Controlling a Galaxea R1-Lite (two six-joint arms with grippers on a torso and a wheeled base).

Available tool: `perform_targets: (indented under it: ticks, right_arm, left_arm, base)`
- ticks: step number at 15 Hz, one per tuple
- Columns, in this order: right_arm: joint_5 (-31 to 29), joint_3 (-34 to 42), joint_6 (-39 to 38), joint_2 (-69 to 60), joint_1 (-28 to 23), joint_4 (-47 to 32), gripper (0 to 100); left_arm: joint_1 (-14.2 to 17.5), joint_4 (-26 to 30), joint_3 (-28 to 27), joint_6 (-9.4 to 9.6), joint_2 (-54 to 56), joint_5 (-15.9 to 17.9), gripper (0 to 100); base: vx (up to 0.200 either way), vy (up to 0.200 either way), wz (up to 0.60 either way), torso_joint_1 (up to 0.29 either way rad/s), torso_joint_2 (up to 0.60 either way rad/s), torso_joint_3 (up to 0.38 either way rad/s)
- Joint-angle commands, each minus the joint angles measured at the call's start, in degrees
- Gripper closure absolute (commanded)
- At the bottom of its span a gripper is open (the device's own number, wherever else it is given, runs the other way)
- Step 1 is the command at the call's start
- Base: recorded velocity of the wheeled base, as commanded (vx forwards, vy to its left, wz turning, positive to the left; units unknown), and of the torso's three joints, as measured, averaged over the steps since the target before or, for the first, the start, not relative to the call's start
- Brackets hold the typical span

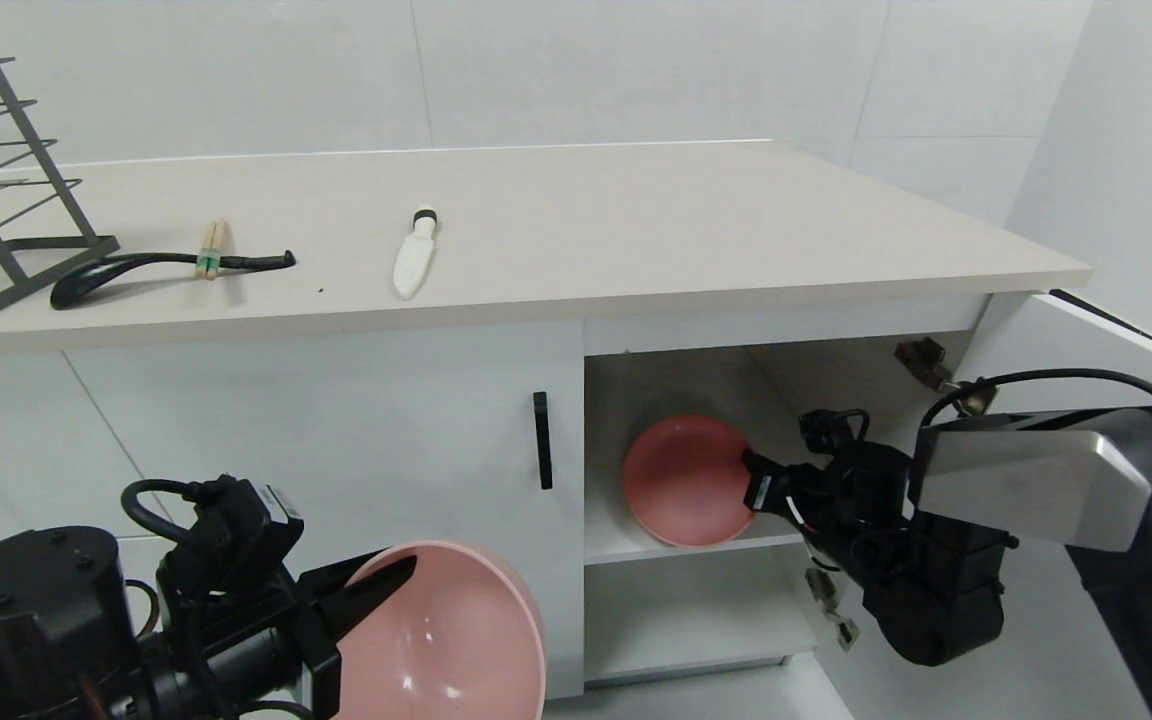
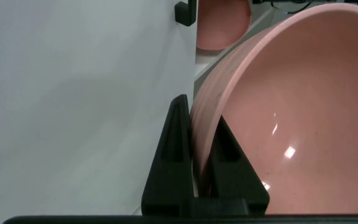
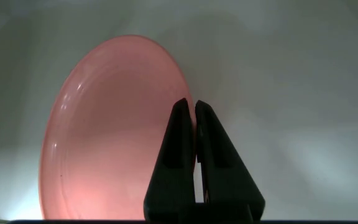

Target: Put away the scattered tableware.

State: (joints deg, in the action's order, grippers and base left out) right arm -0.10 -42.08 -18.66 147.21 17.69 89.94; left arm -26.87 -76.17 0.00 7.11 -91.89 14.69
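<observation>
Head view: a glossy round pink bowl [image 1: 456, 640] is clamped at its rim by the left gripper [image 1: 396, 575], a smooth pink plate [image 1: 681, 480] by the right gripper [image 1: 748, 470].

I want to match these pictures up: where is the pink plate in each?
Head view: pink plate tilted on the upper cupboard shelf, rim in the right gripper.
Left wrist view: past the pink bowl, beside the black door handle.
Right wrist view: close up, rim between the gripper's fingers.
Shared landmark: the door handle ties head and left wrist views; the right gripper ties head and right wrist.
</observation>
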Motion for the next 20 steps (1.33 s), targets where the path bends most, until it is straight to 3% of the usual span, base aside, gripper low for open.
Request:
perform_targets:
  ticks: [1,13,20]
  right_arm:
    - [-0.1,-1.8,-0.1,3.5,0.3,0.1,100]
    - [-3.6,-10.7,-2.7,7.9,2.4,0.1,100]
    - [-6.2,-17.6,-4.8,8.9,3.0,-4.5,100]
  left_arm:
    - [0.1,0.0,0.0,0.01,0.0,0.0,100]
    - [-0.1,0.1,0.0,0.01,-1.8,0.0,100]
    - [-0.4,0.1,0.0,0.01,-2.0,0.0,100]
  base:
    - [0.0,0.0,0.0,0.0,0.0,0.0]
    - [0.0,0.0,0.0,0.0,0.0,0.0]
    - [0.0,0.0,0.0,0.0,0.0,0.0]
